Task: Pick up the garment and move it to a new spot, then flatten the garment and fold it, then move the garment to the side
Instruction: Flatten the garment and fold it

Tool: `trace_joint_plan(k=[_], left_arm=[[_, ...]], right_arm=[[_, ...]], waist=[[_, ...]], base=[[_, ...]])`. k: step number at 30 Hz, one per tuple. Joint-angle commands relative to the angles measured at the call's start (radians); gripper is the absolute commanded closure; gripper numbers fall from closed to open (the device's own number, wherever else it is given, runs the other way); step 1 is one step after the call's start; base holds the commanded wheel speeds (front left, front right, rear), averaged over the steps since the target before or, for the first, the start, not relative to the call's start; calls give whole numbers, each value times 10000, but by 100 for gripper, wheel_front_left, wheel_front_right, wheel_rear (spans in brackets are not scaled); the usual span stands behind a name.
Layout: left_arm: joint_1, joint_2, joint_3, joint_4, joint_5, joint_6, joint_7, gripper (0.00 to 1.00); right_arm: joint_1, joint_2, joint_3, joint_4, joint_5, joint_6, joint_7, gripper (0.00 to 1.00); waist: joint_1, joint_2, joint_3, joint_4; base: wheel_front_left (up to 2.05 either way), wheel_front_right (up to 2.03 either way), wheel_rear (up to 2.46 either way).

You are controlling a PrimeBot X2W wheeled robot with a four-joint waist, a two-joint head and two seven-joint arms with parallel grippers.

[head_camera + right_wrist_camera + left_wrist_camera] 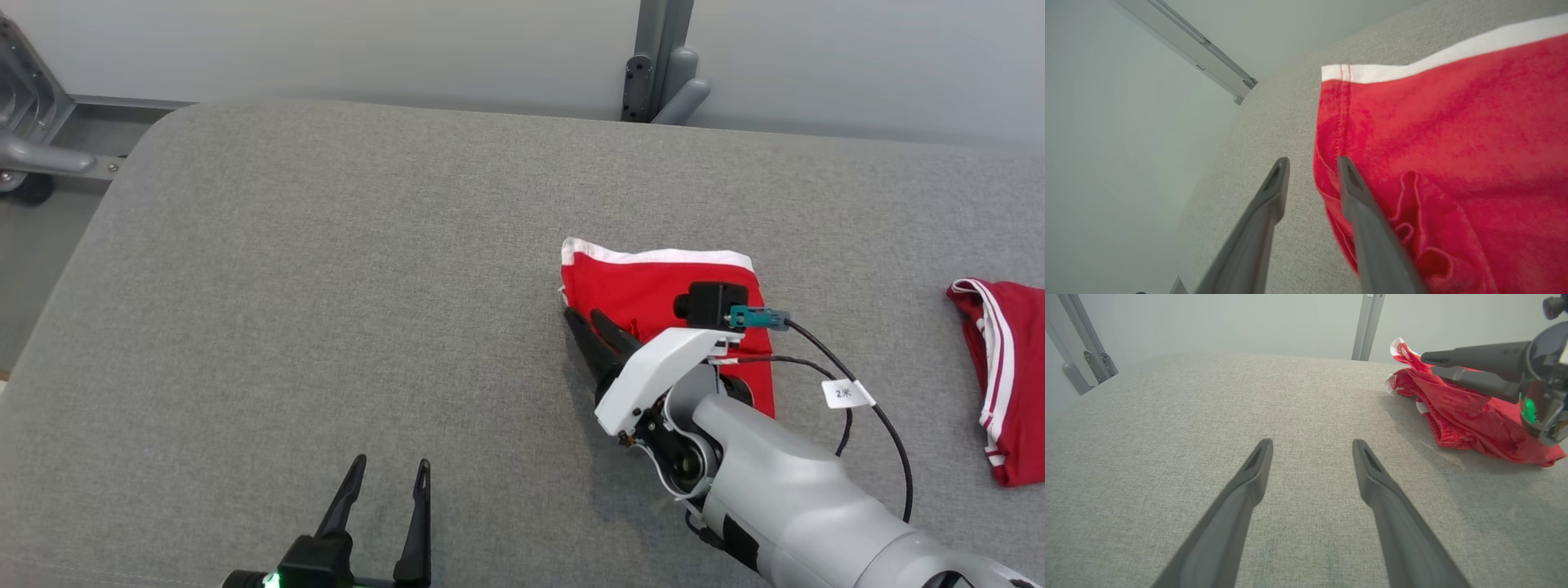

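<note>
A grey cloth-covered desk spans the head view, with a pale wall behind its far edge. The right arm, grey and white, reaches in from the lower right and lies across the near part of the garment. This garment is a red piece with a white band along its far edge. It is folded into a rough rectangle and lies right of the desk's centre. A second garment, red with white stripes, lies well apart from it at the desk's right edge.

The left hand hangs at the lower left over bare desk, with its fingers spread wide and nothing between them. The right hand sits at the garment's left edge with its fingers a narrow gap apart and no cloth in the gap. In the right wrist view, one finger lies over the red cloth and the other over the grey desk; contact cannot be told. A black cable with a white label loops beside the right wrist.
</note>
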Motion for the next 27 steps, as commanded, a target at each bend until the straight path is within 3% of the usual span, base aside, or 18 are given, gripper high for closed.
trace_joint_plan(k=[1, 4, 8, 13, 15, 18, 22, 27], left_arm=[[175, 19, 61, -7, 67, 31, -27, 0], [258, 19, 133, -15, 55, 78, -27, 0], [280, 19, 210, -85, -53, 171, -27, 0], [507, 19, 275, -262, -157, 357, -27, 0], [560, 19, 322, -327, -175, 419, -27, 0], [676, 19, 385, -367, -191, 441, -27, 0], [774, 19, 493, -492, -186, 477, -27, 0], [890, 19, 585, -567, -136, 499, -27, 0]], right_arm=[[-178, -35, 371, -181, 233, 1, -167, 0], [-401, -37, 557, -432, 203, 1, -258, 0], [-516, -40, -174, -708, -856, 1, -251, 0], [420, -45, -2841, -1569, -4619, 1, -249, 0], [1232, -187, -4036, -2387, -6515, 1, -248, 0], [2871, -173, -5809, -3954, -8412, 1, -251, 0], [4728, -255, -7272, -5741, -10138, 1, -251, 0], [6086, -358, -8220, -6641, -11026, 1, -252, 0]], waist=[[0, 0, -19, -113], [0, 0, -60, -254], [0, 0, -121, -412], [0, 0, -288, -654], [0, 0, -338, -731], [0, 0, -454, -790], [0, 0, -519, -862], [0, 0, -603, -942]], base=[[0, 0, 0], [0, 0, 0], [0, 0, 0], [0, 0, 0], [0, 0, 0], [0, 0, 0], [0, 0, 0], [0, 0, 0]])
